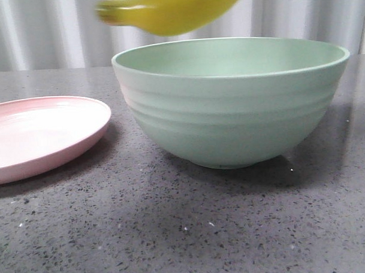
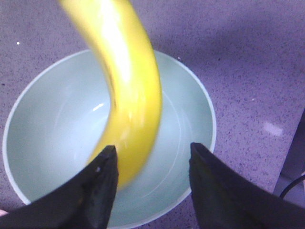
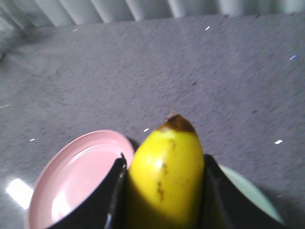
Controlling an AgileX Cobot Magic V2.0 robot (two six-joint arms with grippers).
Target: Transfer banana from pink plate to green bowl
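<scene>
Above the green bowl (image 1: 232, 99) the banana (image 1: 172, 11) hangs in the air, clenched between the fingers of the right pincer (image 3: 164, 191). The left pincer (image 2: 152, 186) gapes with nothing clamped. The pink plate (image 1: 41, 135) sits bare; only lowering and releasing seem left.
</scene>
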